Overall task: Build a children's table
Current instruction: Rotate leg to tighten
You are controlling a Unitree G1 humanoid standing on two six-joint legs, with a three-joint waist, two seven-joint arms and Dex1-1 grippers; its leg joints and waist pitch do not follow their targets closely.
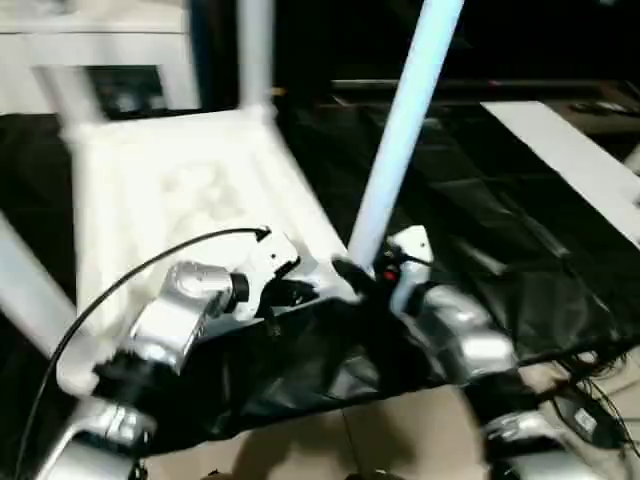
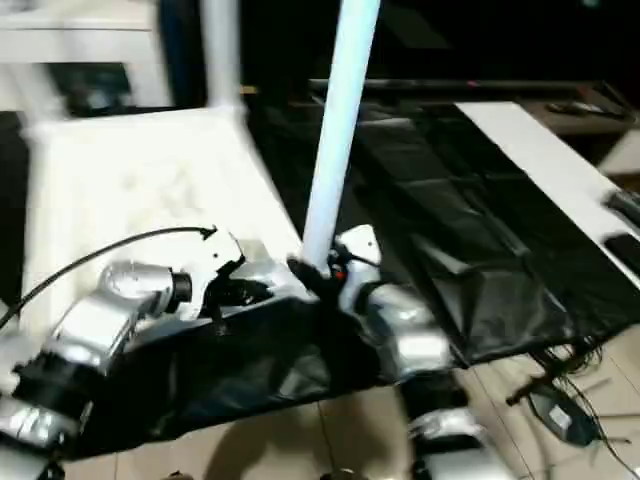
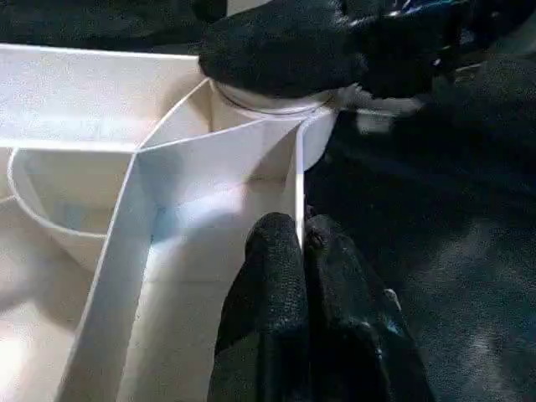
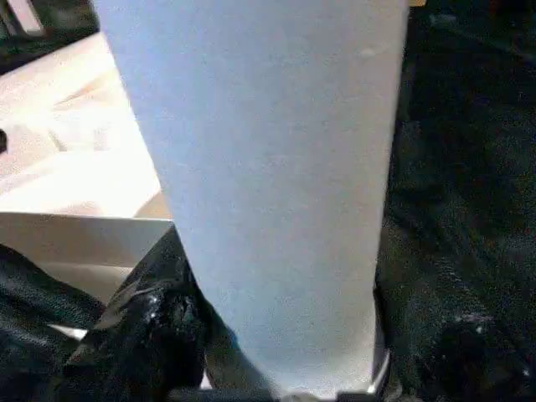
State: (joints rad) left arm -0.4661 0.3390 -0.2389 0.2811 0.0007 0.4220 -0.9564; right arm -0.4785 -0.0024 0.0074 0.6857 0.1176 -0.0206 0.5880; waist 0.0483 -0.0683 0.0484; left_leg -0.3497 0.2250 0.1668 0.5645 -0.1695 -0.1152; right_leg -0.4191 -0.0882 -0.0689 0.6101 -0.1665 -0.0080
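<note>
The white tabletop [image 1: 180,190] lies upside down on a black sheet, its ribs facing up. A white leg [image 1: 400,130] stands tilted in the near right corner socket [image 3: 268,105]. My right gripper [image 1: 362,276] is shut around the base of this leg, and one of its black fingers [image 4: 151,327] lies along the tube. My left gripper [image 3: 301,243] is shut on the tabletop's thin rim wall just beside that corner, one finger on each side. Another leg [image 1: 255,50] rises from the far corner, and a third leg [image 1: 25,290] slants at the left edge.
The black sheet [image 1: 480,230] covers the floor under the tabletop. A white cabinet [image 1: 100,40] stands at the back left. A long white board [image 1: 580,160] lies at the right. Cables and a small black device [image 1: 585,415] lie on the bare floor at the near right.
</note>
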